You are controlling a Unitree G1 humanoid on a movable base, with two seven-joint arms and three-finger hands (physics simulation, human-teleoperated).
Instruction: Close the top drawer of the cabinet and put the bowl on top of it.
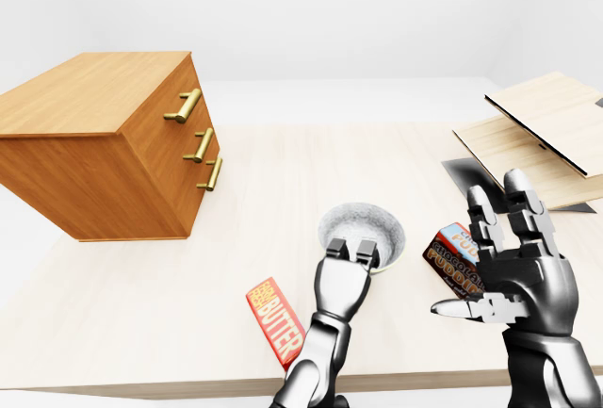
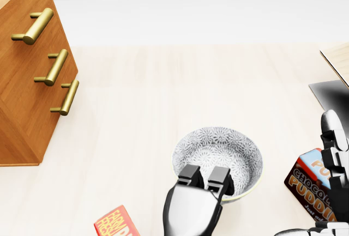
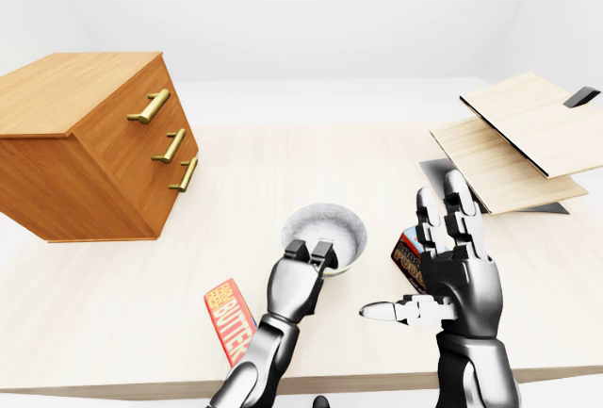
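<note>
A grey patterned bowl (image 2: 218, 154) stands on the pale table (image 2: 163, 83), low in the head view and right of centre. My left hand (image 2: 205, 179) reaches up from the bottom edge, its fingers hooked over the bowl's near rim and closed on it. The wooden cabinet (image 1: 85, 144) with three brass handles sits at the upper left. Its top drawer (image 1: 174, 97) looks flush with the two below. My right hand (image 1: 490, 257) is raised to the right of the bowl, fingers spread and holding nothing.
A red butter box (image 1: 273, 323) lies left of my left forearm. A chocolate pudding box (image 2: 311, 184) lies partly behind my right hand. Tilted wooden boards (image 1: 537, 135) and a dark panel (image 1: 466, 174) stand at the right. The table's near edge (image 1: 188, 391) runs along the bottom.
</note>
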